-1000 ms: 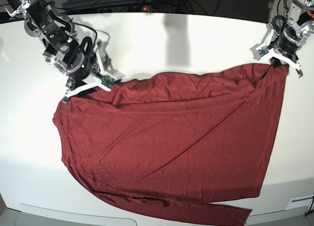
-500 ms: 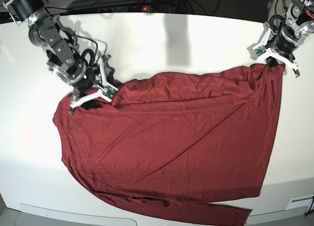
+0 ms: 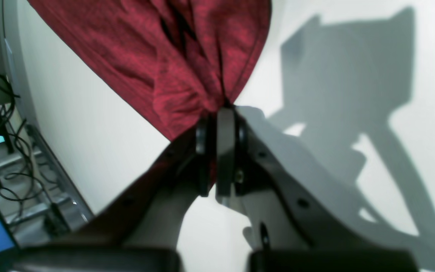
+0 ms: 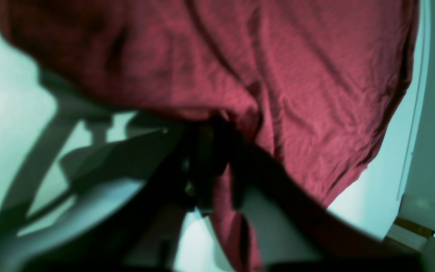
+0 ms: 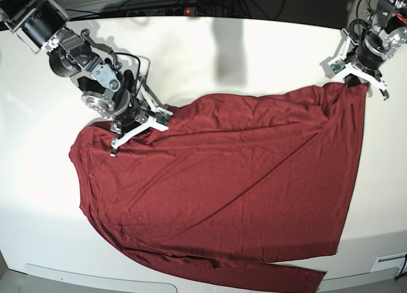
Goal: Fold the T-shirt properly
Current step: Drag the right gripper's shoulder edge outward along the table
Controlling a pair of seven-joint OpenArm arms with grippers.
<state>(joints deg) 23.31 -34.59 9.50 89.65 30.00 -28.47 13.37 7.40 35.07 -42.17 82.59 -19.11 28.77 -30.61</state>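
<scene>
Right tool [image 5: 135,126] now onto T-shirt [image 5: 222,178]

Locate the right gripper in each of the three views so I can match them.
Base: right gripper at upper left, on the T-shirt edge.
Right wrist: lower centre, shut on red fabric.
Left wrist: not in it; only the left gripper shows.
Shared landmark: the T-shirt on the white table.

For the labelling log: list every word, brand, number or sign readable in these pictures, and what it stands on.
None can be read.
Dark red, wrinkly knit T-shirt: plain, no print.
White table: bare of any marking.
Small green boards on the left gripper and right gripper: too small to read.
</scene>
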